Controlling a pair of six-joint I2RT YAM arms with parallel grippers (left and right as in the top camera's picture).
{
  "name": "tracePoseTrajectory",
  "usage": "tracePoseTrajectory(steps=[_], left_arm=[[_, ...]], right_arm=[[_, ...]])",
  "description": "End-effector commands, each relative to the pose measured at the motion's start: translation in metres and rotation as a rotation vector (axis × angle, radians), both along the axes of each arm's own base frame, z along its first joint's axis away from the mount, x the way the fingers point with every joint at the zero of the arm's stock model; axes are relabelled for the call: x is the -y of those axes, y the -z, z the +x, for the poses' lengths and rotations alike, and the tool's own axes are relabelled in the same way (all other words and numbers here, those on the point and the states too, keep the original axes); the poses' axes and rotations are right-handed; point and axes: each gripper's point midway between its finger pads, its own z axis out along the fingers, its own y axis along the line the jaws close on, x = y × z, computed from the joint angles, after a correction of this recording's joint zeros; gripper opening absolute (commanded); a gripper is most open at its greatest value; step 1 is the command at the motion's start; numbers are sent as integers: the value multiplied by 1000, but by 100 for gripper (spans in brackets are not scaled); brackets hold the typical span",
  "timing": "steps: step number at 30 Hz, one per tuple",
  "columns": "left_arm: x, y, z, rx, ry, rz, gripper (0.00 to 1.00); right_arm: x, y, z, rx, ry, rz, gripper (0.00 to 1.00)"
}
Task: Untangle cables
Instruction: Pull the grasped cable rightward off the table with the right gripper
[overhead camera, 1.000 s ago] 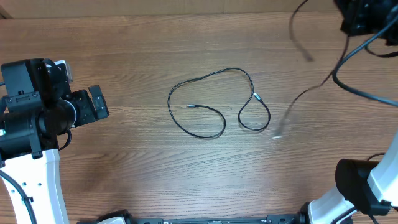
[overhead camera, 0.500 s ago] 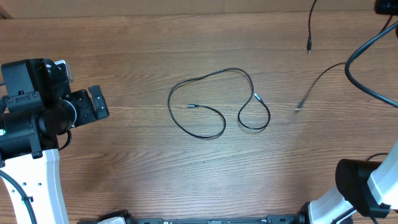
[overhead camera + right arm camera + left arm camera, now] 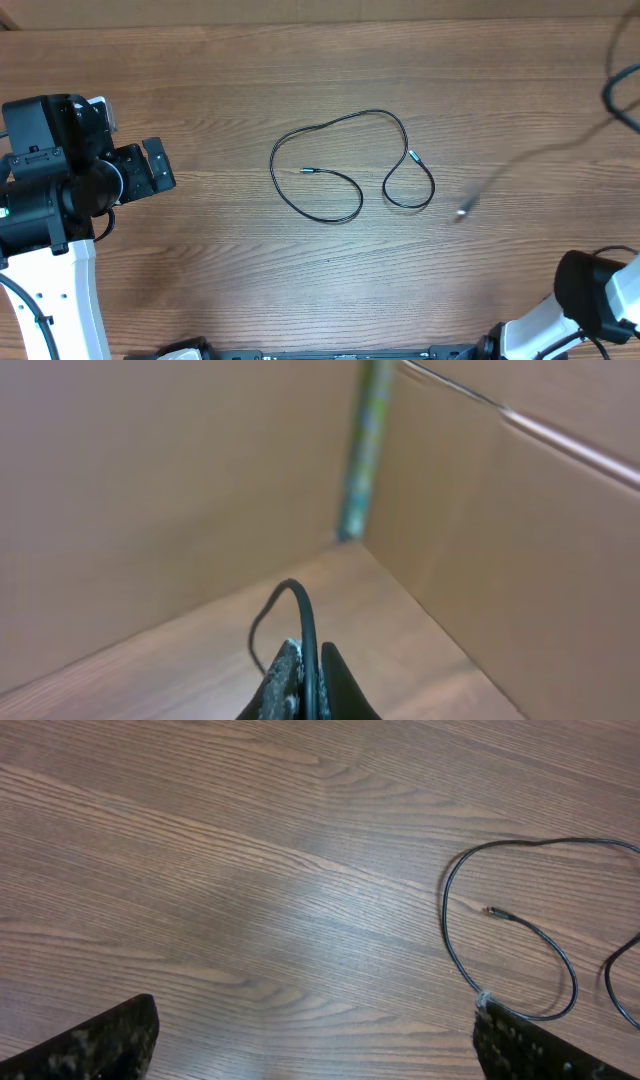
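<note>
Right wrist view shows the right claw (image 3: 303, 682) pinching a thin cord (image 3: 306, 615), which should be drawn slowly clear of the looped cable (image 3: 320, 172) ahead of the spread left claw (image 3: 157, 166).

From overhead, I have the looped cable (image 3: 345, 160) lying mid-table (image 3: 250, 290), one plug end inside its left loop and the other at the neck of its right loop. Just right of it, not touching, is the plug end of the other cable (image 3: 465, 208), which leads up and away to the far right edge. The left gripper (image 3: 155, 168) is at the left edge, well apart from the looped cable. The right arm's base (image 3: 590, 305) is at the near right corner. In its wrist view, the other cable rises from between the right gripper (image 3: 307, 682) fingers, with a wall corner (image 3: 350, 530) behind.
</note>
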Motion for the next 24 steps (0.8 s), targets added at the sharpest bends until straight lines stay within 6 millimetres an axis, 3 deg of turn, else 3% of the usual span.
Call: tracePoseTrajectory(steps=[1, 8, 12, 16, 18, 24], left_arm=[[-2, -6, -1, 19, -8, 10, 100], [-2, -6, -1, 20, -9, 10, 100], [-2, -6, -1, 20, -8, 10, 100], [-2, -6, -1, 20, -8, 10, 100], [-2, -6, -1, 19, -8, 10, 100], [-2, -6, -1, 20, -8, 10, 100]], right_arm=[[29, 14, -7, -1, 119, 69, 4], [96, 65, -38, -11, 422, 282, 4], [132, 108, -55, -49, 585, 392, 4], [153, 143, -61, -113, 644, 425, 4], [167, 171, -65, -155, 681, 448, 4], [186, 233, -73, -206, 761, 535, 4]])
